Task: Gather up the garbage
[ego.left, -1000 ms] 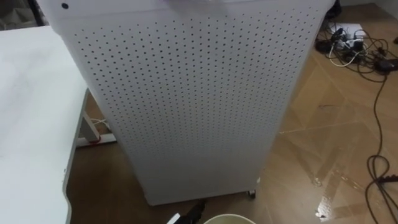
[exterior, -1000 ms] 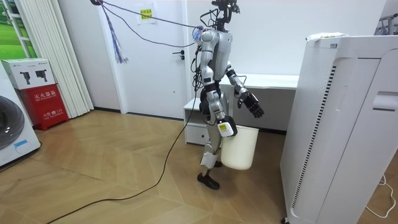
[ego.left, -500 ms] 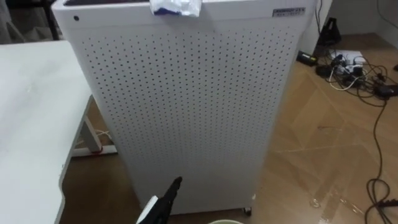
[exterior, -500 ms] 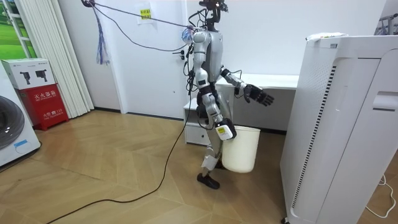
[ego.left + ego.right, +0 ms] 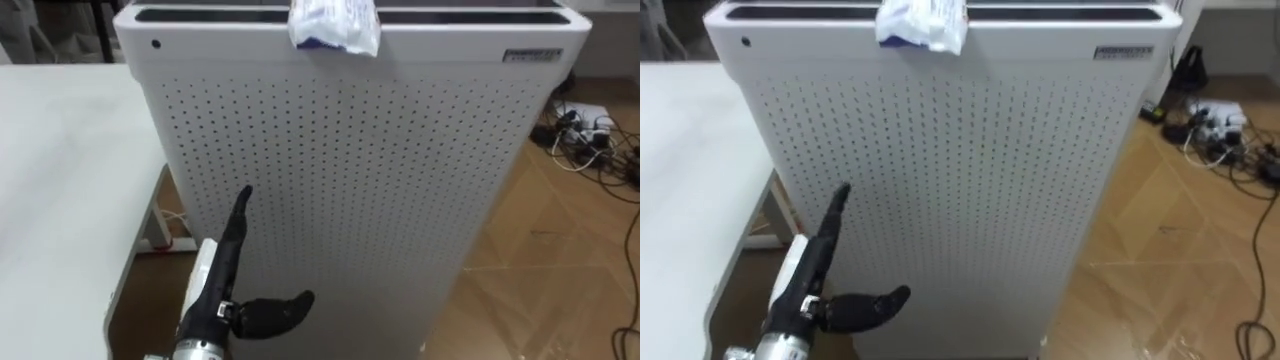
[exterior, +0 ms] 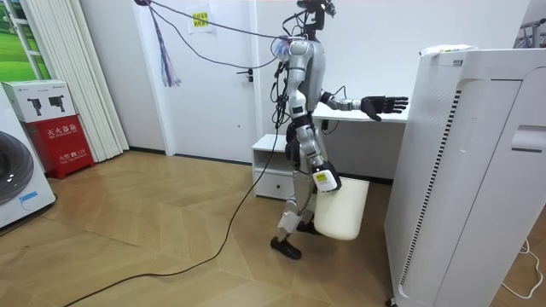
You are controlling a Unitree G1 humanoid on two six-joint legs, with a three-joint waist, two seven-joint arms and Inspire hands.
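A crumpled white and blue wrapper lies on the top front edge of a tall white perforated appliance. I stand facing that appliance, about an arm's length from it. My left hand is raised in front of its perforated face, open with fingers level toward it and thumb out, well below the wrapper. In the room view my right hand hangs at my side, shut on the rim of a tilted white bin.
A white table runs along my left, close to the appliance. Cables and a power strip lie on the wooden floor to the right. A small drawer cabinet stands behind me.
My left hand has risen from low in the view to chest height before the appliance. The camera has tilted up, bringing the top and the wrapper into view. The bin has swung and tilted.
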